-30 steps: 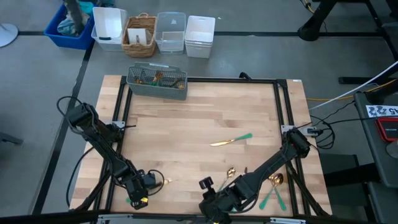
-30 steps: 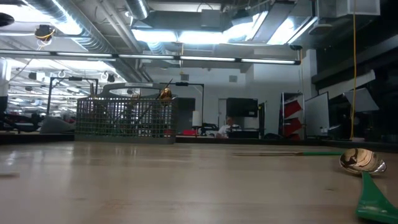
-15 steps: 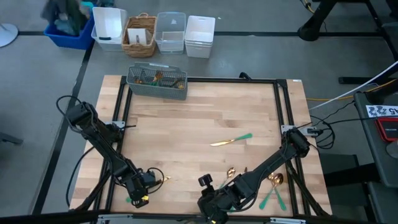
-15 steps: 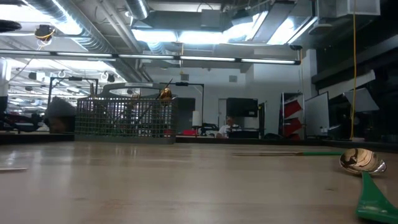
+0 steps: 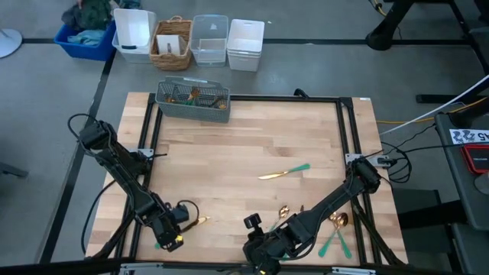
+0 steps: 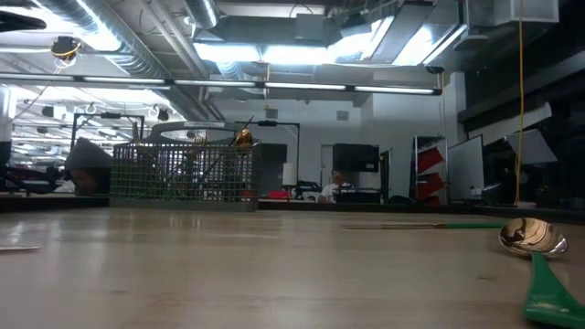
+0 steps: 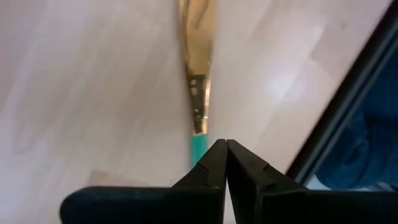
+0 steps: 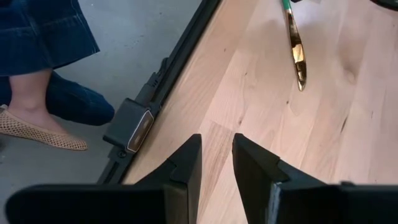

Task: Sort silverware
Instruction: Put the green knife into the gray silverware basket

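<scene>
Left gripper (image 7: 226,163) now clamped on knife (image 7: 196,81); right gripper (image 8: 216,163) parted, empty. Caddy (image 5: 193,102) holds several utensils, apparently.

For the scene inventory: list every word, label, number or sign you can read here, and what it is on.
None can be read for certain.
White tag on the red case right of the table: dark characters, too small to read.
Paper in the wicker basket: nothing legible.
Silverware caddy: no lettering visible.

The knife's (image 7: 196,93) green handle hides behind the left gripper's (image 7: 226,163) fingers; its gold tip is cut off.
</scene>
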Robot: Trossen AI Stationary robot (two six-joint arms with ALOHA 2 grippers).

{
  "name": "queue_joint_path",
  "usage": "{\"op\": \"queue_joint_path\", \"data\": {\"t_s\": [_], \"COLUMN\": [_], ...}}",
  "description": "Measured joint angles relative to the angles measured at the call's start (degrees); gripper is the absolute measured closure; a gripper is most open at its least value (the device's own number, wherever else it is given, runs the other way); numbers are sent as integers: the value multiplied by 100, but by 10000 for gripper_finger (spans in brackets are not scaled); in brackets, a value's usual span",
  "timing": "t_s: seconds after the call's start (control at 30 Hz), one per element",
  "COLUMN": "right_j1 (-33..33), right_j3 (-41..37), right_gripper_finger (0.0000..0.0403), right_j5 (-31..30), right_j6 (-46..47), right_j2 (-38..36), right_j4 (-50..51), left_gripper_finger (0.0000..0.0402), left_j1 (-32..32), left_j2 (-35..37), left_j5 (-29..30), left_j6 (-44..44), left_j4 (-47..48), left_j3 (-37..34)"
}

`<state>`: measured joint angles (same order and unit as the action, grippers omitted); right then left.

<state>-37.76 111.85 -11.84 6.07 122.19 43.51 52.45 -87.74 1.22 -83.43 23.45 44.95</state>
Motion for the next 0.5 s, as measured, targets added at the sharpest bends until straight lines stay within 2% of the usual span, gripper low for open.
{"op": "queue_joint_path", "data": {"t_s": [0.2, 0.37, 0.5], "right_j1": [0, 0, 0], "right_j3": [0, 2, 2], "right_gripper_finger": [311, 311, 311], "right_j5": [0, 2, 4], "right_j6": [0, 0, 0], "right_j2": [-2, -2, -2], "right_j4": [2, 2, 2], "left_gripper_finger": [400, 392, 382], "left_j1": [0, 10, 8], "left_j2": [0, 0, -2], "left_j5": [287, 291, 289], "left_j6": [79, 129, 582], "left_j4": [58, -11, -8], "left_j3": [2, 2, 2]}}
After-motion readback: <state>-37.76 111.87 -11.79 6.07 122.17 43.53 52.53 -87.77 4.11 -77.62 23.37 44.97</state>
